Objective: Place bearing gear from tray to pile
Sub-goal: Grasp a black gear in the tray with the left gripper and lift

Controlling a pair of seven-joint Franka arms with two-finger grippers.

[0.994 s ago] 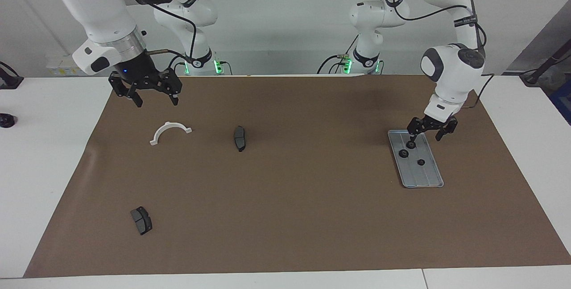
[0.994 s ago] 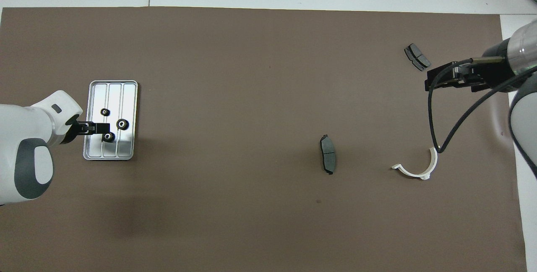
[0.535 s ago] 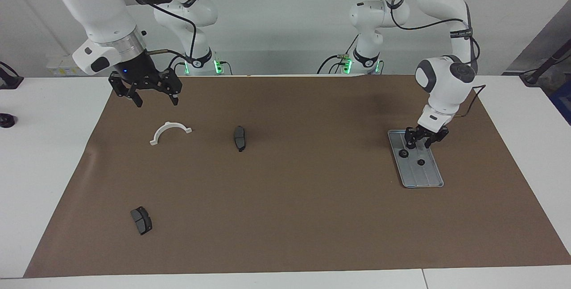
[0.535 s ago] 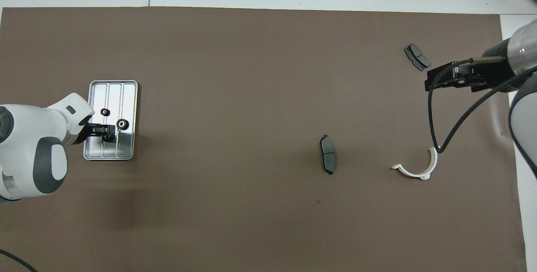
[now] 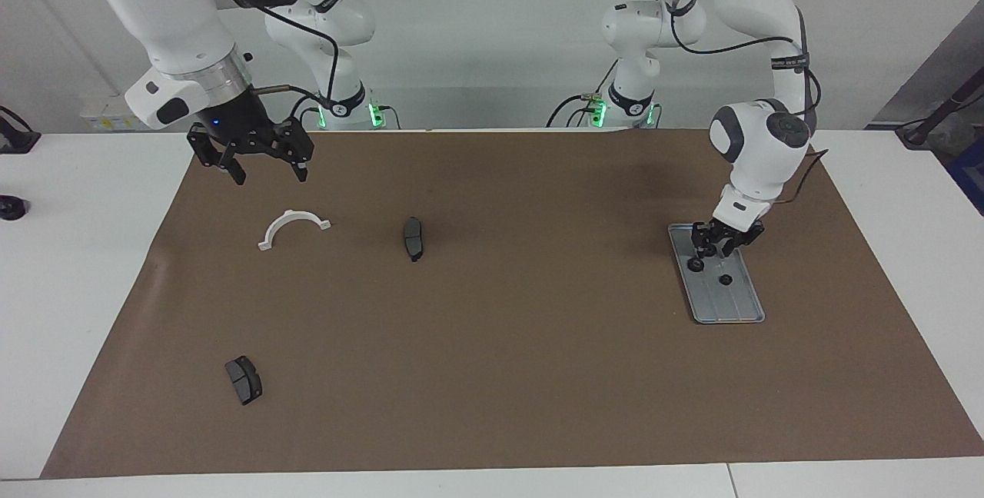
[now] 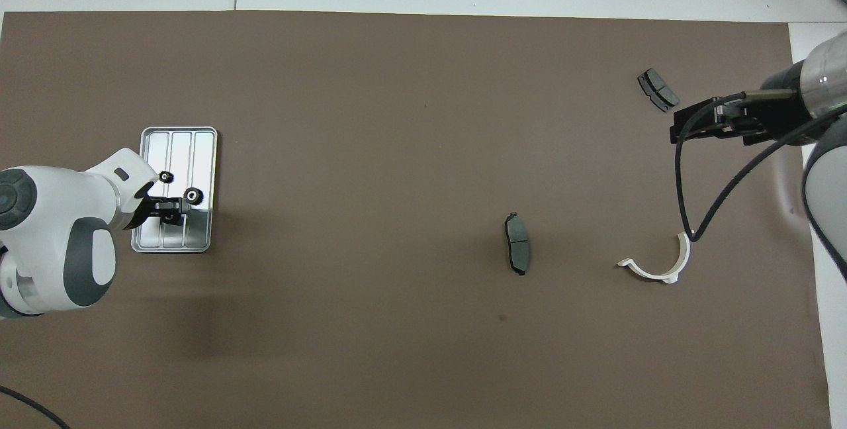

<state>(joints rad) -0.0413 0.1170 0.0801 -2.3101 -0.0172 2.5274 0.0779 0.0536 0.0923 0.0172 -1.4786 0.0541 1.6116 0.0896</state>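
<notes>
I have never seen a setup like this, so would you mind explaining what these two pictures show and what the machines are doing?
Two white robot arms work at a table covered by a brown mat. One picture faces them from across the table; the other looks down from above their end. The left gripper is down in the metal tray around one of three small black gears; whether it grips is unclear. The right gripper waits open in the air near a white curved bracket. Two dark brake pads also lie on the mat.
</notes>
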